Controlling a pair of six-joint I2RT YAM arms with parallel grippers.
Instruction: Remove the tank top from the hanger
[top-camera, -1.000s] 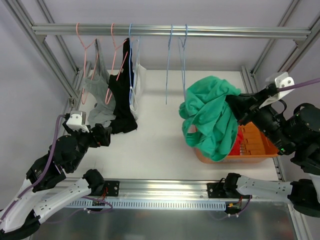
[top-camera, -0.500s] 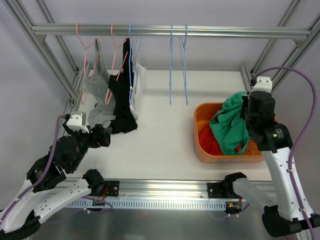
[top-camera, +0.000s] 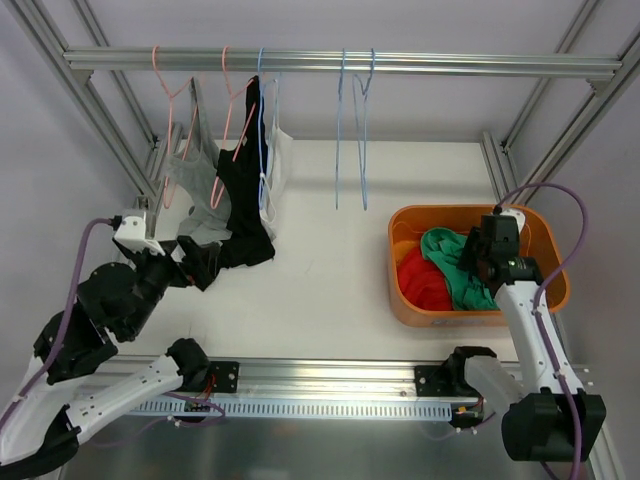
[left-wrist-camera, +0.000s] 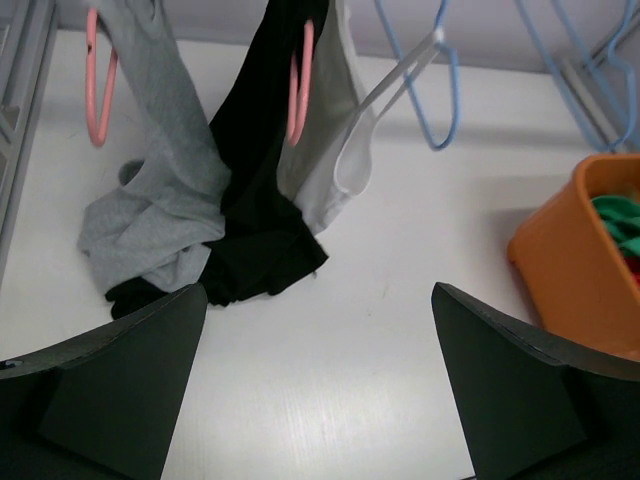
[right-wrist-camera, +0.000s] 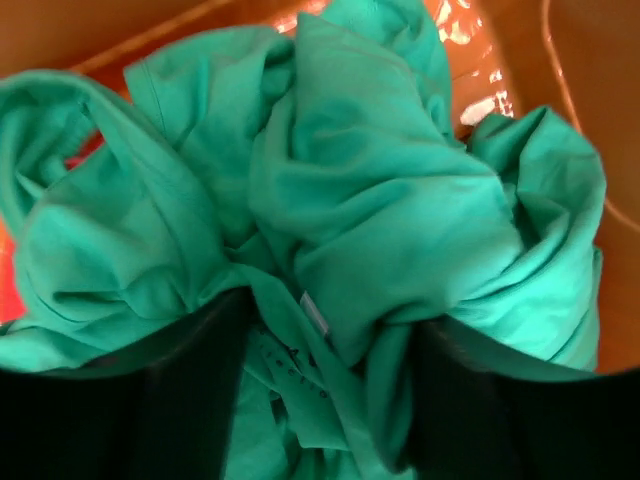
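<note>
The green tank top (top-camera: 455, 265) lies bunched in the orange bin (top-camera: 480, 215), on top of a red garment (top-camera: 418, 280). My right gripper (top-camera: 470, 262) is down in the bin. Seen from the right wrist, its fingers stand apart, open, with loose folds of the green tank top (right-wrist-camera: 380, 200) between them around the right gripper (right-wrist-camera: 320, 330). Two blue hangers (top-camera: 350, 130) hang bare on the rail (top-camera: 450, 63). My left gripper (top-camera: 200, 268) is open over the table just before the hanging clothes, and the left gripper (left-wrist-camera: 320, 300) has nothing between its fingers.
A grey top (top-camera: 195, 195), a black top (top-camera: 245, 200) and a white top (top-camera: 278, 165) hang from pink and blue hangers at the left, their hems touching the table. The frame's slanted struts flank both sides. The orange bin (left-wrist-camera: 570, 260) shows at the right of the left wrist view.
My right arm carried the green tank top down from beside the blue hangers into the orange bin, and its jaws have opened. The left arm shifted slightly up and left.
</note>
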